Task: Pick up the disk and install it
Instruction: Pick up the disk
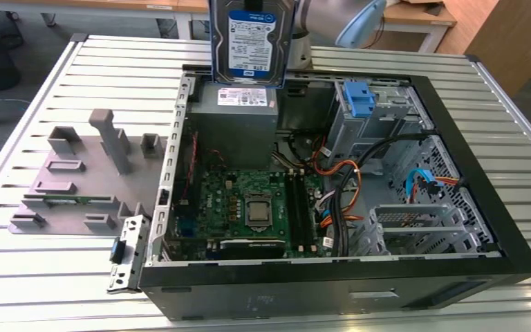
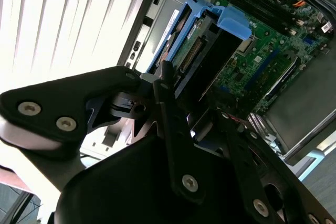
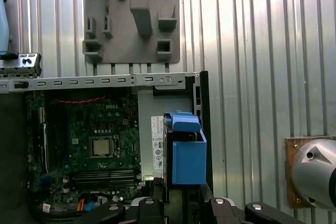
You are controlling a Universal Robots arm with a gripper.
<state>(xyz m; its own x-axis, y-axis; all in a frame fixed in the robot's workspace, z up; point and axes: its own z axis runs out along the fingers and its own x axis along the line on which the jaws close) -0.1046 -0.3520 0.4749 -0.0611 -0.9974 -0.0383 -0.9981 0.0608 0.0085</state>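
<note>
Step in hand: carry. The pick-up is done and the install is not. The gripper (image 2: 191,95) has its fingers (image 2: 170,114) closed on the disk (image 1: 249,41), a flat silver-metal hard drive with a blue-and-white label and blue plastic rails. In the exterior view I see it hanging on edge in the air, label facing the camera. It is above the far end of the open black computer case (image 1: 487,173), over the grey power-supply box with the white sticker (image 1: 238,114) and touching nothing below. In the first wrist view the disk stands edge-on out of the gripper, the green motherboard (image 3: 89,145) lying to one side below it. In my judgement, seating it calls for squaring the rails with a bay's guides before any push, and clearing the loose orange and black cables (image 1: 348,173). I cannot tell which bay is meant. Count: one disk, one gripper, one case, one power-supply box, one motherboard, one label-less blue plastic bracket (image 1: 359,100) sitting in the metal drive cage, and one flat grey fixture plate with upright blocks (image 1: 81,200) on the slatted metal table (image 1: 63,304) beside the case.
</note>
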